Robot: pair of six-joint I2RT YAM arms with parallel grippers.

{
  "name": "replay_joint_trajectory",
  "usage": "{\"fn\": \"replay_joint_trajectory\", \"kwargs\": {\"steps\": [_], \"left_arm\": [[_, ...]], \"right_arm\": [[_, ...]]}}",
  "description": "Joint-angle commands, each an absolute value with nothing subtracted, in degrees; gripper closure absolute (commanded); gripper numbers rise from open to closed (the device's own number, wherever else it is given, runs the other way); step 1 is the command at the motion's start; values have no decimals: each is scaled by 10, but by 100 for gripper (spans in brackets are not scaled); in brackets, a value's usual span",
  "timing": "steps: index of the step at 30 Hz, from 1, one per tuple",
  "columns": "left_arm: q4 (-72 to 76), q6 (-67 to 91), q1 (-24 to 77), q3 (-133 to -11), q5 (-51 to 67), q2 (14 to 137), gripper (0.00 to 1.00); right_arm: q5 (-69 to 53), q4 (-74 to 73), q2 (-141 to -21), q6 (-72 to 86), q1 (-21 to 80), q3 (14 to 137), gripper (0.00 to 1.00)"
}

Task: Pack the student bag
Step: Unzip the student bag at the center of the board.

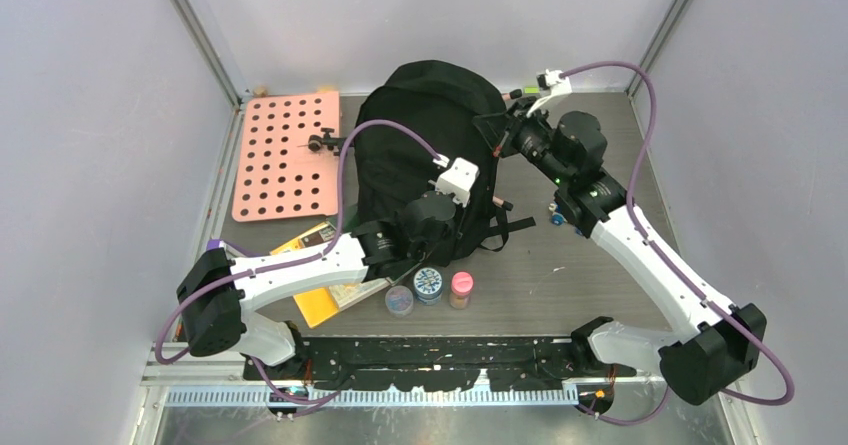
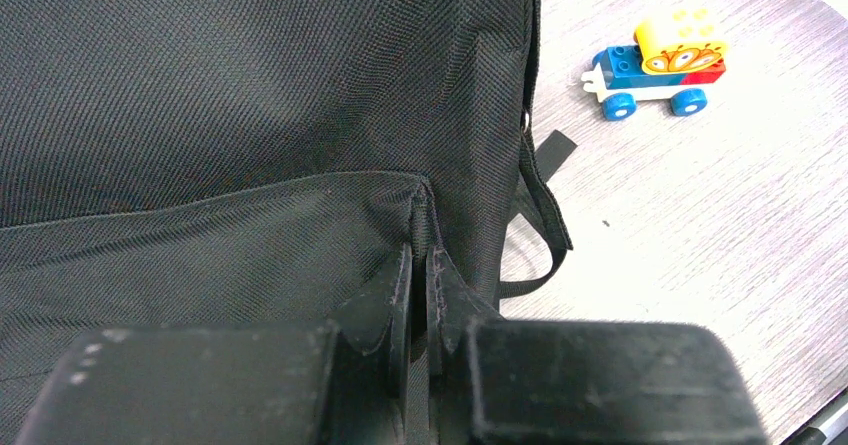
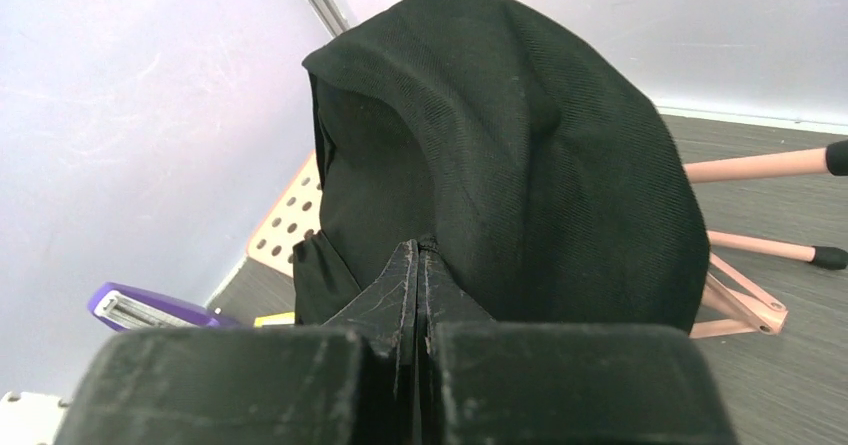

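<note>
Grey wood-grain table [image 1: 560, 285], walled on three sides by pale panels, with two white arms reaching in from the near edge.

At the far left lies one pink pegboard [image 1: 287, 155]. Nearer, by the left arm's base, one purple stapler [image 3: 150, 310] shows, and one yellow book [image 1: 315, 305] lies partly under the left arm. Just right of the book stand three small jars in a row: one with a clear bluish lid [image 1: 399, 300], one with a teal lid [image 1: 428, 284] and one pink [image 1: 461, 289].

One black bag [image 1: 420, 115] sits in the middle of the table, reaching toward the far wall, straps trailing to its right. The left claw [image 2: 422, 257] is at the bag's near side, its fingers pressed narrow on a fold of the fabric by a seam. The right claw [image 3: 420, 250] is at the bag's far right, fingers tight together on a pinch of black cloth, the bag rising like a hood behind it.

Right of the bag, apart from its straps, stands one brick toy car [image 2: 655, 70] with blue wheels.
</note>
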State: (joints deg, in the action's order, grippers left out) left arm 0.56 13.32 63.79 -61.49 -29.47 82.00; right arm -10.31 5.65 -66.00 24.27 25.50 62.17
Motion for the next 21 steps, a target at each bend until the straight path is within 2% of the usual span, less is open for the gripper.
{"fn": "replay_joint_trajectory", "kwargs": {"steps": [1,10,21], "left_arm": [[15,143,639,-606,-283,815,100],[25,153,638,-592,-271,807,100],[41,155,639,-577,-263,802,100]], "right_arm": [[-40,24,-690,166,286,691,100],[-2,-34,-760,116,313,765,100],[-16,-68,-845,69,343,851,100]]}}
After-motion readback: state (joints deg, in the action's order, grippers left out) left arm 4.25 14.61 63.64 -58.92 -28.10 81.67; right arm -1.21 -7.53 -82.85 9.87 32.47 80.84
